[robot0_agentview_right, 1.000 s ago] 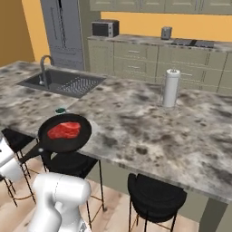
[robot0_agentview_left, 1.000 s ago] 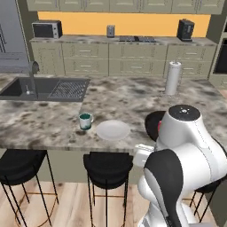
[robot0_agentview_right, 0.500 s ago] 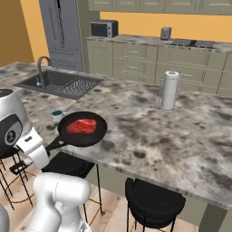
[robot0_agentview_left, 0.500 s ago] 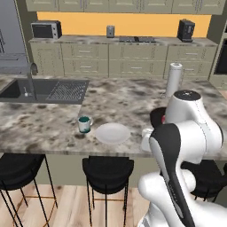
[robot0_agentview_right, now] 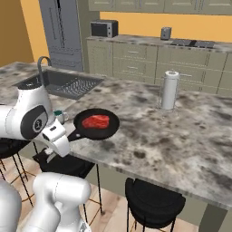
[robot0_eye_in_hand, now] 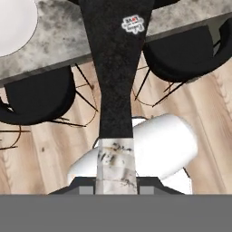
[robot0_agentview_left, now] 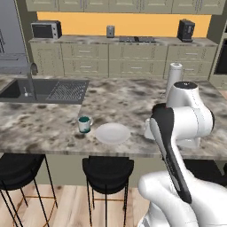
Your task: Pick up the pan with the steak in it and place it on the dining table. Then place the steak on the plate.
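The black pan [robot0_agentview_right: 96,122] hangs level just above the dining table [robot0_agentview_right: 181,136], near its front edge, with the red steak [robot0_agentview_right: 96,121] lying in its middle. Its dark handle [robot0_agentview_right: 76,134] points back toward the arm, and my gripper [robot0_agentview_right: 67,137] is shut on it. In the hand view the handle [robot0_eye_in_hand: 115,68] runs up the middle from my gripper [robot0_eye_in_hand: 116,186]. The pale plate [robot0_agentview_left: 112,133] lies flat on the table [robot0_agentview_left: 44,128], left of the arm, and its edge [robot0_eye_in_hand: 13,22] shows at the hand view's top left.
A teal mug [robot0_agentview_left: 84,124] stands just left of the plate. A paper towel roll [robot0_agentview_right: 168,89] stands farther back on the table. The sink [robot0_agentview_right: 63,84] with its faucet is at the left end. Black stools [robot0_agentview_left: 107,168] line the front edge.
The arm has carried the pan with the steak to the right in the right base view, farther over the table top. Plate, mug and roll have stayed put.
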{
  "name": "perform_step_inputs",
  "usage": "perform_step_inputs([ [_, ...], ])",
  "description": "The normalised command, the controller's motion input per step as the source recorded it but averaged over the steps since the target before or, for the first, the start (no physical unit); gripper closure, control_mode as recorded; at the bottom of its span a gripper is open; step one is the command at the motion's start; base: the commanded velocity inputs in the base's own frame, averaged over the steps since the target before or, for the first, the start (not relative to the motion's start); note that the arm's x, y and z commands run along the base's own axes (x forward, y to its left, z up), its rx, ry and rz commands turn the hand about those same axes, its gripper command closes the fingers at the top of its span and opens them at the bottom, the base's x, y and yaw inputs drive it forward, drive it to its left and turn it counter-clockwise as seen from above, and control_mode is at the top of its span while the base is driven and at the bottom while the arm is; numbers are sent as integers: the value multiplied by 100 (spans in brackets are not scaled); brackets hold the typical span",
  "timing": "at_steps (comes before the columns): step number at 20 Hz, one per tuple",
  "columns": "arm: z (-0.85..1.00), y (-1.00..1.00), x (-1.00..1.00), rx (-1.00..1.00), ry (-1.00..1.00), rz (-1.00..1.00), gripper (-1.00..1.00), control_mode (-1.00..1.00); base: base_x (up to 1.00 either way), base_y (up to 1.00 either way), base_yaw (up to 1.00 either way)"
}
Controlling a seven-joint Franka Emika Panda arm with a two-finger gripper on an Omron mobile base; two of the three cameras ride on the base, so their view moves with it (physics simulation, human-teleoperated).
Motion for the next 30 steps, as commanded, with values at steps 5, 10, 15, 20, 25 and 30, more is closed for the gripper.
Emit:
perform_step_inputs([
  [5,-16,-22,72,0,5,0,100,-100,0,0,0],
  [10,-22,-19,70,-2,5,0,100,-100,0,0,0],
  [15,-37,-6,51,-5,6,0,100,-100,0,0,0],
  [20,-4,0,4,-1,1,0,100,-100,0,0,0],
  [25,-27,0,11,0,0,0,100,-100,0,0,0],
  [30,-47,0,5,-1,0,0,100,-100,0,0,0],
])
